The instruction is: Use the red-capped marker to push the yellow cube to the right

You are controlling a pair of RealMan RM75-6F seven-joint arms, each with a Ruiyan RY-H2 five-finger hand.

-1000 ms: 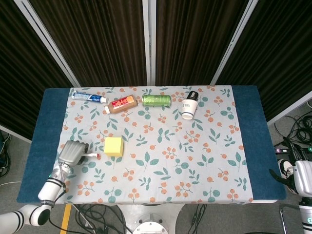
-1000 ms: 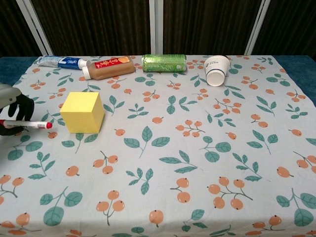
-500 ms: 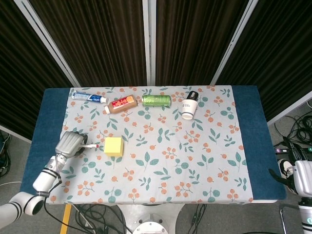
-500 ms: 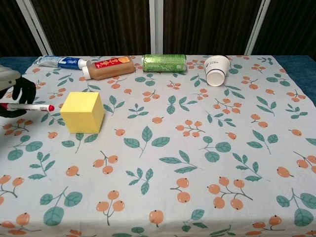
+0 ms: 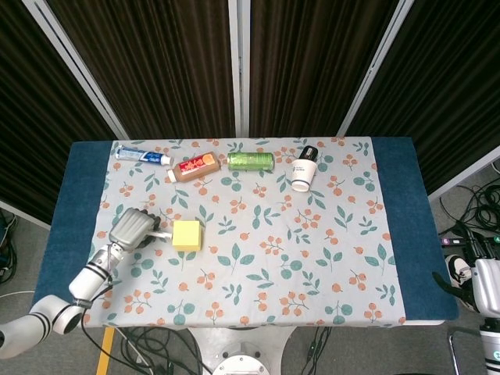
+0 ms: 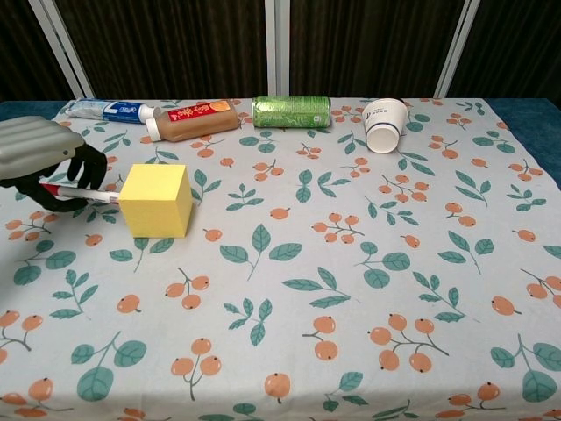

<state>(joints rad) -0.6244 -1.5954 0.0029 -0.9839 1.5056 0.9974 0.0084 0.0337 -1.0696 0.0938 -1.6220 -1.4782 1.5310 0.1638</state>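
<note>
The left hand (image 6: 48,162), fingers wrapped round the marker (image 6: 83,194), has moved right; the marker's tip now meets the cube (image 6: 157,201), which has shifted slightly right, just beside the hand

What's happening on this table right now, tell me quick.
The robot's left hand holds the red-capped marker level and has its tip at the left face of the yellow cube, ready to shove it right. A toothpaste tube, brown bottle, green can and paper cup lie along the far edge. The right hand waits off the table.
</note>
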